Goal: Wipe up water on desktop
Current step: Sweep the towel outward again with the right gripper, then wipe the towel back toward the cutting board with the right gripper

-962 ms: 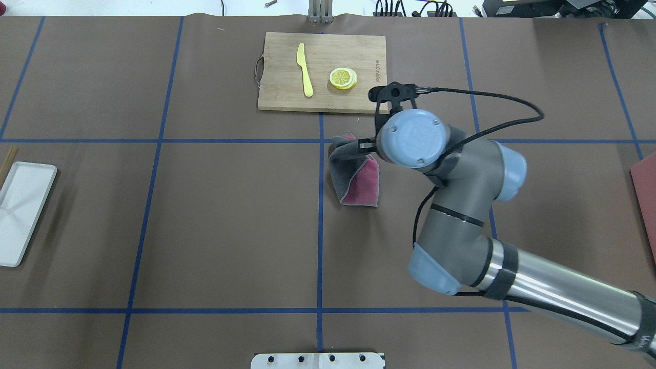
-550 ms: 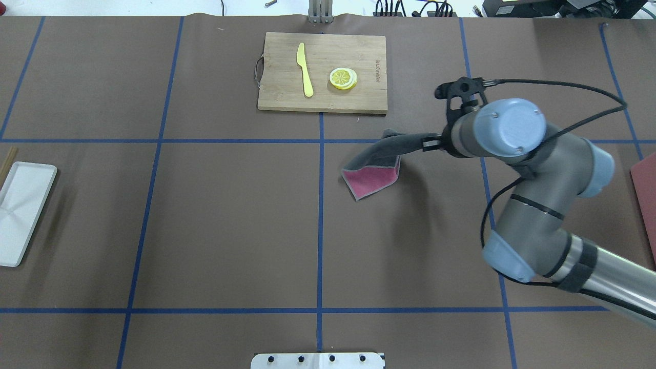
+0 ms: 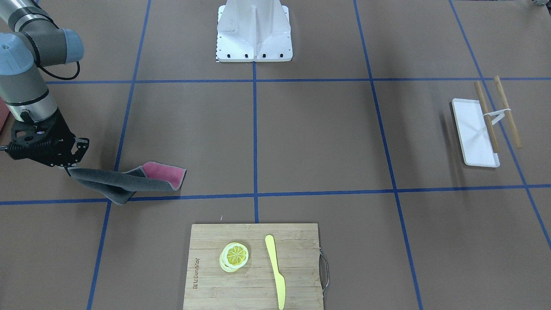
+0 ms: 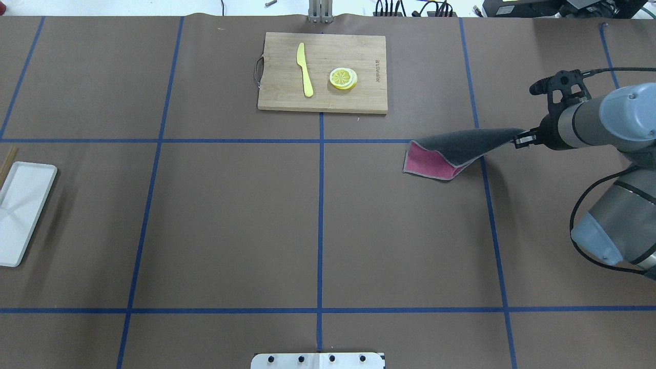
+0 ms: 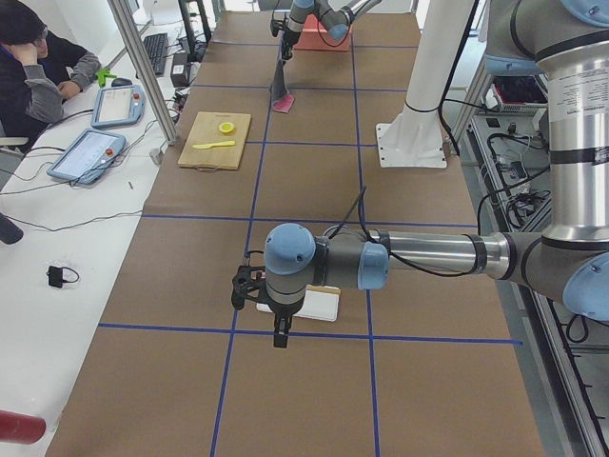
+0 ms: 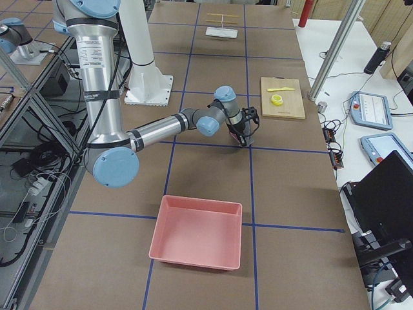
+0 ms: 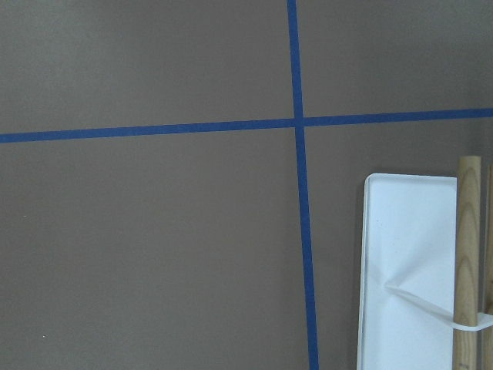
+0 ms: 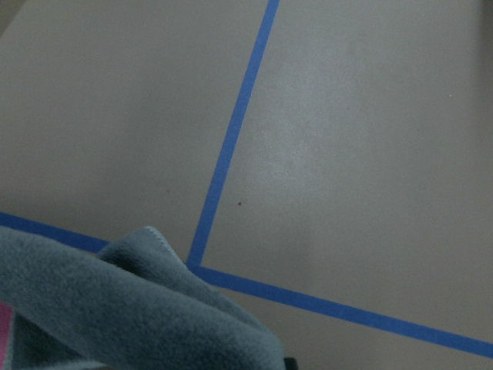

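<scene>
My right gripper (image 4: 518, 139) is shut on one edge of a grey cloth with a pink side (image 4: 458, 149). The gripped edge is lifted and the pink end trails on the brown desktop (image 4: 230, 220), across a blue tape line right of centre. The cloth also shows in the front-facing view (image 3: 129, 181) and the right wrist view (image 8: 115, 316). I see no water on the desktop. My left gripper (image 5: 279, 335) shows only in the exterior left view, low over the desktop by the white tray (image 5: 314, 305); I cannot tell whether it is open or shut.
A bamboo cutting board (image 4: 359, 51) with a yellow knife (image 4: 305, 69) and lemon slices (image 4: 343, 78) lies at the far centre. A white tray (image 4: 23, 210) with chopsticks (image 3: 486, 116) sits at the left edge. A pink bin (image 6: 197, 232) stands at the right end.
My right arm has swept to the right, dragging the cloth from the desktop's centre to lie across the tape line. The cloth has stretched out from a bunched fold.
</scene>
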